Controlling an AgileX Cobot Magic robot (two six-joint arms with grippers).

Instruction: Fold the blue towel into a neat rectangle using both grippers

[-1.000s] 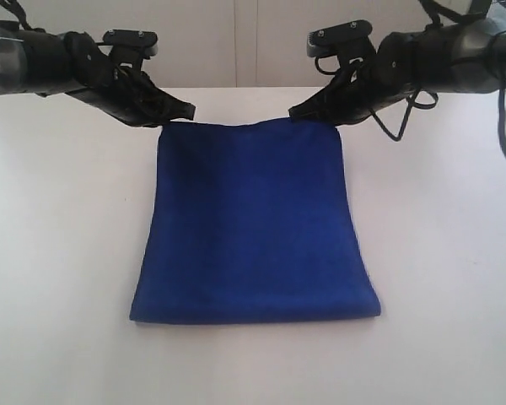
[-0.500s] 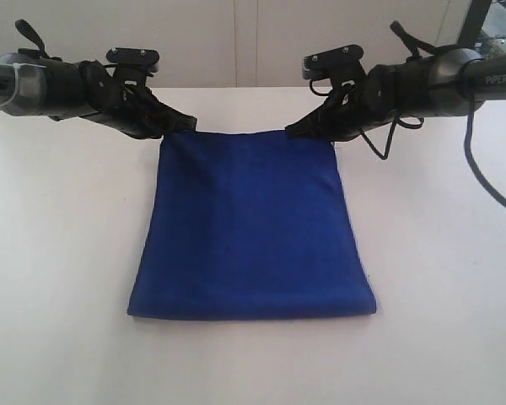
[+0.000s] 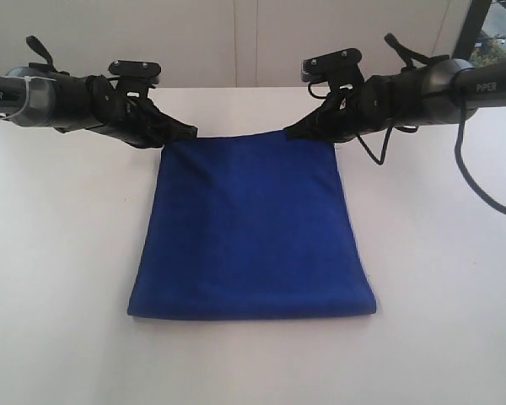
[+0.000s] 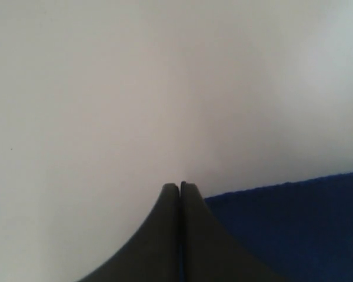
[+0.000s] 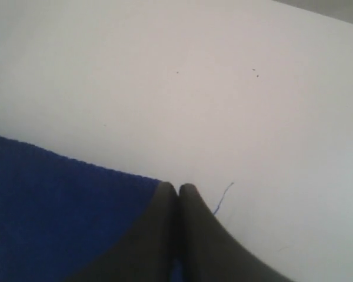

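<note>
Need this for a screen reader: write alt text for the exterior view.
A blue towel lies flat on a white table. Reaching in from either side, the black left hand and right hand are each shut on one far corner.

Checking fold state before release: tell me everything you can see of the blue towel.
The blue towel is a deep royal-blue, fuzzy-looking cloth lying on the white table. It looks doubled over: the near edge is a rounded fold and the far edge runs straight between the two pincers. The outline is roughly rectangular. The left pincer and the right pincer are each shut on a far corner. A thin loose thread trails from the corner at the right pincer onto the table.
</note>
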